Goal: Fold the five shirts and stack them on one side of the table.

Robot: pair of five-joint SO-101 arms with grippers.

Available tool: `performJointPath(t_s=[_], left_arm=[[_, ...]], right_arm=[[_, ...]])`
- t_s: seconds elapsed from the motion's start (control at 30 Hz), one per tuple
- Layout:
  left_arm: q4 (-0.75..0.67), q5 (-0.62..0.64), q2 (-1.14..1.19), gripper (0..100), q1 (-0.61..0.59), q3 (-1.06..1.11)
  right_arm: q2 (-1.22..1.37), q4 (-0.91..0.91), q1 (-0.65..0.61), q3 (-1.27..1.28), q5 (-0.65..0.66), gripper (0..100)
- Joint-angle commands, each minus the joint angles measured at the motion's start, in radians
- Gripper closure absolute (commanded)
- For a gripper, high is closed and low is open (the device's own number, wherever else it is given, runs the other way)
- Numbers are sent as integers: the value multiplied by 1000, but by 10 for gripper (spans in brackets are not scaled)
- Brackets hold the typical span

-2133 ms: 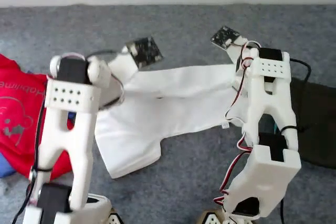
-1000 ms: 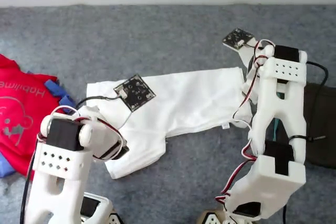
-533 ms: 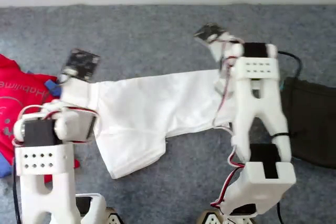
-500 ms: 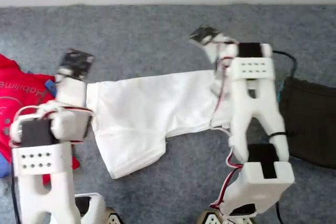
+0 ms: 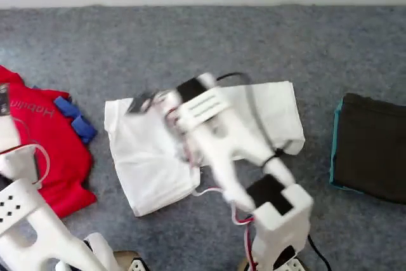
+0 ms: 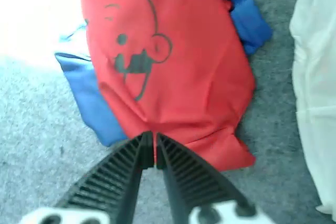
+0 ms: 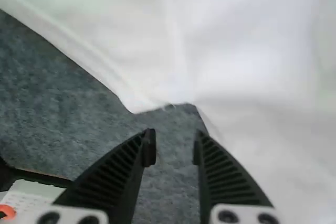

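Across the grey, felt-like tabletop [image 5: 254, 42], three garments lie apart beneath my two white plastic arms. At the middle, a white cotton shirt [image 5: 152, 163] is spread flat and partly doubled over, with one flap reaching toward the near edge. My right arm [image 5: 222, 138] slants across this shirt from the near edge of the tabletop. My right tool [image 7: 172, 148] hangs released, its two black ribbed fingers [image 7: 142, 156] parted. It sits above bare grey surface just beside the white shirt's edge, at a notch where two folds of the cloth meet.

On my left side, a red shirt printed with a dark cartoon face [image 6: 168, 61] lies rumpled on top of a blue cloth [image 6: 92, 103]. The blue cloth shows from under the red shirt on two sides. My left tool [image 6: 150, 148] is clenched, its ribbed fingers pressed together in the air well above the red shirt's hem. My left arm [image 5: 28, 214] stands at the near left corner, beside the red shirt. The white shirt's edge lies near the red one, with a strip of grey between them.

Well apart on my right side, a dark, neatly folded shirt [image 5: 371, 147] rests flat on the tabletop. A teal edge shows along the side that faces the white shirt.
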Motion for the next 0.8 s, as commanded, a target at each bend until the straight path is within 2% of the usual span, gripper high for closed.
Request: performJointPath(t_s=[0.0, 0.13, 0.3, 0.57, 0.77], left_arm=[[-23, -35, -17, 984, -74, -5], [-23, -35, -17, 984, -98, -7], [-23, -35, -17, 984, -104, -7], [-23, -35, -17, 984, -101, -7], [-25, -35, -17, 984, -100, -7]], right_arm=[[39, -28, -140, -37, -43, 790], [88, -85, -260, -37, -44, 815], [110, -91, -354, -37, -46, 796], [113, -128, -433, -31, -48, 764], [229, -163, -441, -34, -48, 764]])
